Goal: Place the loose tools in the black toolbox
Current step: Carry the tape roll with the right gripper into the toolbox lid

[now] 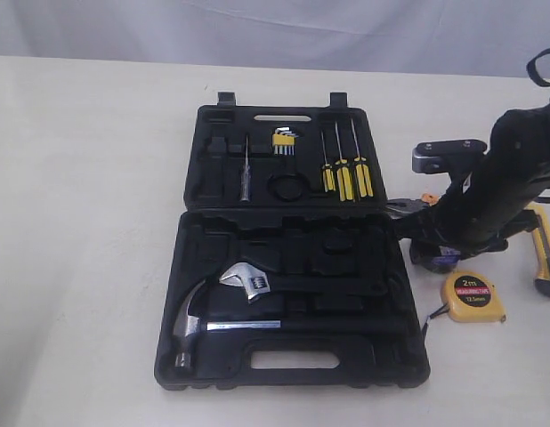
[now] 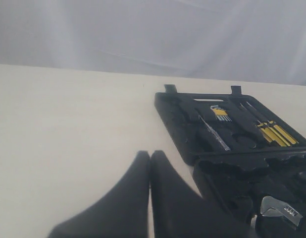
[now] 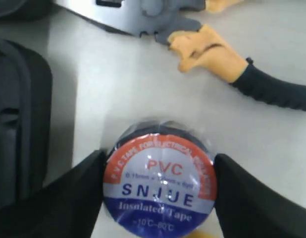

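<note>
The right end effector (image 3: 159,171) straddles the black tape roll (image 3: 160,186) on the bench (image 3: 143,84), grip uncertain; the left end effector (image 2: 150,166) is closed, empty.

There were one black toolbox (image 1: 395,351), one claw hammer (image 1: 190,325), one adjustable wrench (image 1: 246,282), three yellow-handled screwdrivers (image 1: 344,178), one yellow bundle of hex keys (image 1: 284,140), one thin steel-shafted tool (image 1: 245,173), one yellow tape measure (image 1: 473,296), one utility knife (image 1: 545,253), one black tape roll (image 3: 159,181) and one pair of pliers (image 3: 207,49).

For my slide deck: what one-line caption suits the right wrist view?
Right tool straddling a black tape roll with white-red-blue label, orange-and-black-handled pliers lying nearby.
</note>
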Controlling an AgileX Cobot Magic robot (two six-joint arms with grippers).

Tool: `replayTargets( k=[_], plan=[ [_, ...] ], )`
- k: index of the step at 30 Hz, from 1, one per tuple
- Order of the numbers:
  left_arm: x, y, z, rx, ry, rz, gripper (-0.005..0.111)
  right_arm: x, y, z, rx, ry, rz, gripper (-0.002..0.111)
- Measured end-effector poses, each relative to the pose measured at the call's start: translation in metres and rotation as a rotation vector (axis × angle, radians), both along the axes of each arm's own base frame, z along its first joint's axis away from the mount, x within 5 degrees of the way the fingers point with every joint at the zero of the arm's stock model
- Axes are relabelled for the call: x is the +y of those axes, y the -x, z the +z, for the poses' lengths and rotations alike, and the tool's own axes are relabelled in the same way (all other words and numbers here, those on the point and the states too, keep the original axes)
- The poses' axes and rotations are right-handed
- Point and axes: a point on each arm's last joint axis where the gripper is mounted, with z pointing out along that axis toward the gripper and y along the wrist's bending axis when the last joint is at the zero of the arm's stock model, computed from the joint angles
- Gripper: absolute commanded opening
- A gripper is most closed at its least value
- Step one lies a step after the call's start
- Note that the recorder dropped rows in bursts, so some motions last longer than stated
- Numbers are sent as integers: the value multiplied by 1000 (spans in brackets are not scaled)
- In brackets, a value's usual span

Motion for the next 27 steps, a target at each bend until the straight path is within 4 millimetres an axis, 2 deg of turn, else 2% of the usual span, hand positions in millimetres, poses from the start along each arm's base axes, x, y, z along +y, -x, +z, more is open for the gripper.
replayTargets(
  k=[4,7,9,10,12,14,15,17,19,23,27],
  plan=[
    [0,0,0,0,0,0,0,1,-7,30,-69,-7,0,0],
    [0,0,0,0,0,0,0,6,-12,60,-156,-16,12,-1],
    [0,0,0,0,0,0,0,16,-16,91,-258,-33,42,-1],
    [0,0,0,0,0,0,0,28,-20,109,-319,-44,89,-1],
    [0,0,0,0,0,0,0,47,-25,124,-367,-57,151,-1],
    [0,0,0,0,0,0,0,78,-34,133,-399,-83,232,-1],
    [0,0,0,0,0,0,0,86,-37,134,-406,-88,248,-1],
    [0,0,0,0,0,0,0,113,-49,121,-380,-94,308,-1],
    [0,0,0,0,0,0,0,128,-58,96,-324,-85,337,-1],
    [0,0,0,0,0,0,0,137,-70,44,-248,-73,335,-1],
    [0,0,0,0,0,0,0,138,-72,24,-208,-63,337,-1]
  ],
)
